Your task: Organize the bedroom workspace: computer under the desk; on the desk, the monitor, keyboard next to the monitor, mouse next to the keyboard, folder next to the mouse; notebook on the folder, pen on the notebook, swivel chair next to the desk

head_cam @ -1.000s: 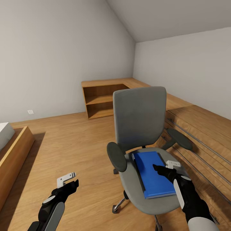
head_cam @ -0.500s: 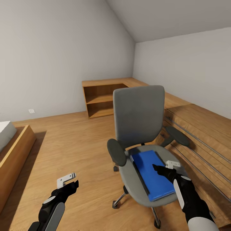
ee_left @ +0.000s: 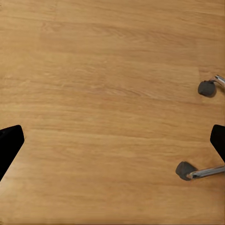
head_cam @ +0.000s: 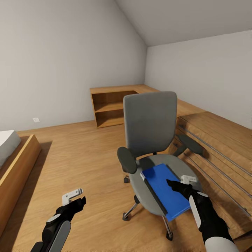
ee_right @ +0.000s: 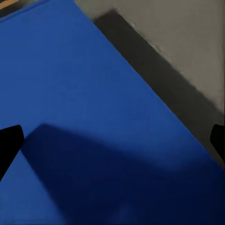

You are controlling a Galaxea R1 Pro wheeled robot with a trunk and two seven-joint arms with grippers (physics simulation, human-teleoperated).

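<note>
Right gripper (head_cam: pixel 177 183) hangs spread wide over the folder (head_cam: pixel 163 191) on the chair (head_cam: pixel 151 140); left gripper (head_cam: pixel 76 196), also spread, sits at 7 o'clock above bare floor (head_cam: pixel 80 157).

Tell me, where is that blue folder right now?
The blue folder lies flat on the grey swivel chair seat, low and right in the head view, directly under the right hand.

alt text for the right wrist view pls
A bright blue folder lies flat on the grey seat of the swivel chair, seen close from above. The right gripper hangs open over it, its black fingertips at the picture's edges.
</note>
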